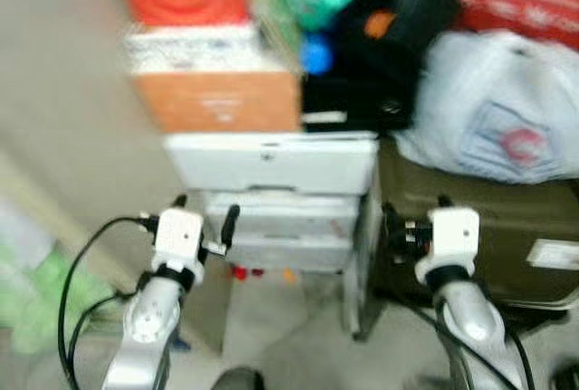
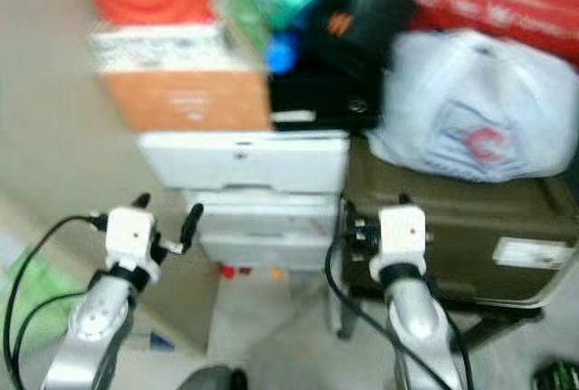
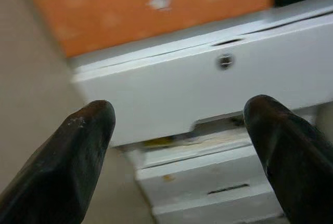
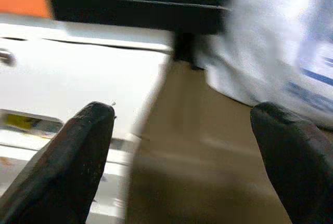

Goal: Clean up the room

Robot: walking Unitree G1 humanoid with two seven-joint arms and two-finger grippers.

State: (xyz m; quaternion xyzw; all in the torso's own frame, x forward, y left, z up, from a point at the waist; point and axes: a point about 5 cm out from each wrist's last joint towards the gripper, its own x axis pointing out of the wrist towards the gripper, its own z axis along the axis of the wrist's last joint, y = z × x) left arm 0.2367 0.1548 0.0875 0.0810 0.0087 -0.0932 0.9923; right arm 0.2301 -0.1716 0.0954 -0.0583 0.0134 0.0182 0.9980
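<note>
White plastic drawer unit [image 1: 276,162] stands ahead of us under an orange cardboard box [image 1: 217,100]; our left tool [image 3: 179,146] and right tool [image 4: 182,151] hover before it, fingers apart

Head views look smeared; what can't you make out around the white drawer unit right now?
- Orange box: label print blurred, unreadable.
- White drawer unit: contents hidden behind its fronts; yellow scrap in the left wrist view's gap unidentifiable.
- White plastic bag: logo smeared.
- Small red bits beneath: too small to identify.
</note>
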